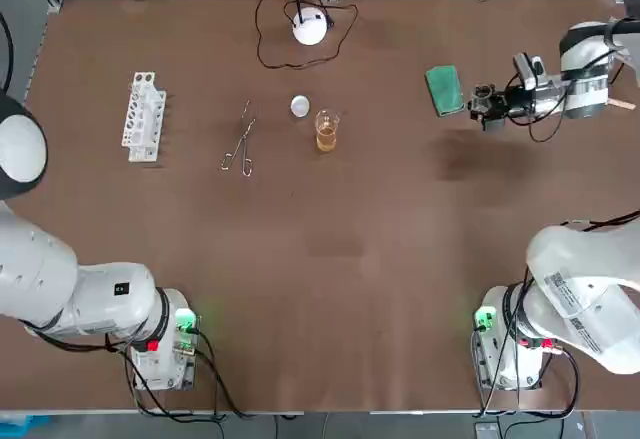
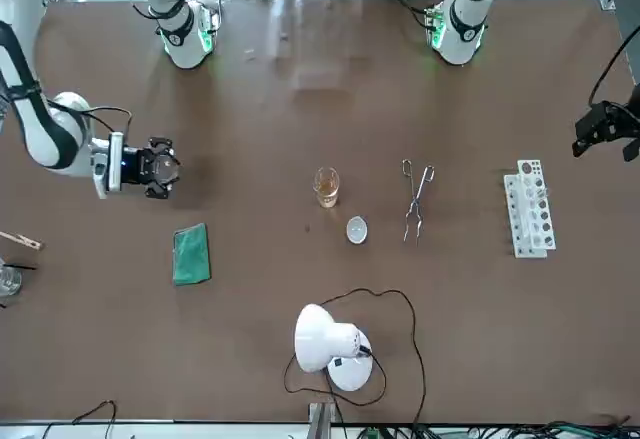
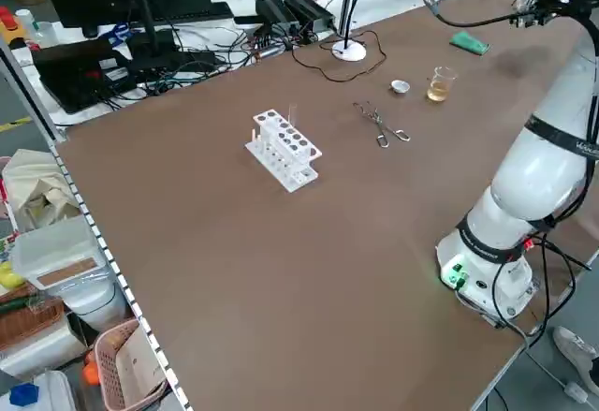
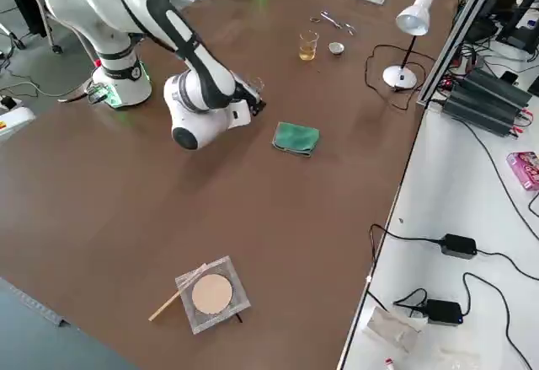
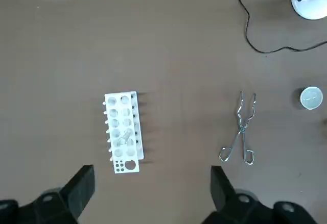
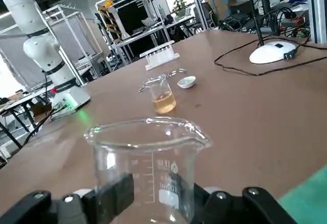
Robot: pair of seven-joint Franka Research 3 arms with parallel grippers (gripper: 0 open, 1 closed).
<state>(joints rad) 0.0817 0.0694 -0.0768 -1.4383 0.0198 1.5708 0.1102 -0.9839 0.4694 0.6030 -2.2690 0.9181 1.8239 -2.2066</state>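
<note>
Right wrist view shows my right gripper [image 6: 156,196] pinching an empty glass beaker [image 6: 148,152] low on its wall, upright and, as far as I can tell, raised off the table [image 1: 380,259] near the green cloth [image 1: 443,90]. I judge it light, stiff, slick and breakable, so a low, gentle hold suits it. My left gripper [image 5: 152,175] hangs spread above the rack [image 5: 123,132]
</note>
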